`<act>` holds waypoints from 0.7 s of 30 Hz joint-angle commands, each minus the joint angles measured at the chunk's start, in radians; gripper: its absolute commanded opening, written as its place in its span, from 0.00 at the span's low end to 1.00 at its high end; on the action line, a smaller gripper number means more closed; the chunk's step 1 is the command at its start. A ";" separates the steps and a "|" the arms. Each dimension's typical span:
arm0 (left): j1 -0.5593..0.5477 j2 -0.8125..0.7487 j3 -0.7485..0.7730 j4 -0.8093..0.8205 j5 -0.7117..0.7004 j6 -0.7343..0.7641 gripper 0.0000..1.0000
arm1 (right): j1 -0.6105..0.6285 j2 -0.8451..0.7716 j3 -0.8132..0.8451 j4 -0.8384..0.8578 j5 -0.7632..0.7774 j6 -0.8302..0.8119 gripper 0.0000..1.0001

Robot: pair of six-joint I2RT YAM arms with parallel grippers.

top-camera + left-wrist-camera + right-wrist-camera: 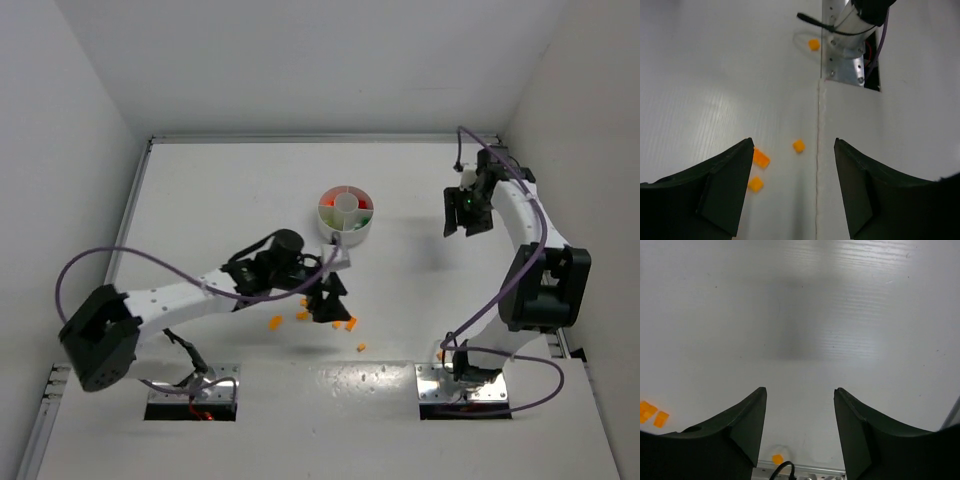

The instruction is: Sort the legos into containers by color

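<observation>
Several orange legos (760,158) near left pincer (793,150); jaws apart, seemingly empty.

Left arm (175,298) and right arm (527,215): white links, black joints, purple cables (100,251), screwed silver base plates (447,383). Left pincer (792,143) and right pincer (800,390): black wedges.

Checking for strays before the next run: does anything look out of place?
One orange lego lies alone beside the right arm's base plate, well apart from the other loose orange legos by the left gripper and far from the dish.
</observation>
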 commanded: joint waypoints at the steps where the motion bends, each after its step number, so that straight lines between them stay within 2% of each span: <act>1: -0.151 0.140 0.077 0.376 -0.115 -0.071 0.71 | -0.056 -0.010 0.056 -0.029 -0.141 0.035 0.57; 3: -0.201 0.228 0.151 0.439 -0.158 -0.098 0.64 | -0.093 0.002 0.079 -0.029 -0.193 0.035 0.57; 4: -0.246 0.328 0.192 0.440 -0.158 -0.099 0.61 | -0.093 0.002 0.091 -0.039 -0.218 0.035 0.57; 6: -0.284 0.424 0.304 0.449 -0.197 -0.121 0.57 | -0.124 0.002 0.105 -0.039 -0.218 0.045 0.57; 10: -0.347 0.604 0.416 0.536 -0.293 -0.209 0.56 | -0.173 0.002 0.136 -0.029 -0.255 0.099 0.57; 13: -0.360 0.647 0.417 0.582 -0.339 -0.227 0.56 | -0.202 0.024 0.145 -0.029 -0.290 0.122 0.57; 19: -0.407 0.720 0.417 0.595 -0.424 -0.226 0.47 | -0.230 0.074 0.220 -0.039 -0.327 0.151 0.57; 21: -0.438 0.739 0.417 0.608 -0.451 -0.226 0.47 | -0.240 0.100 0.237 -0.039 -0.327 0.151 0.57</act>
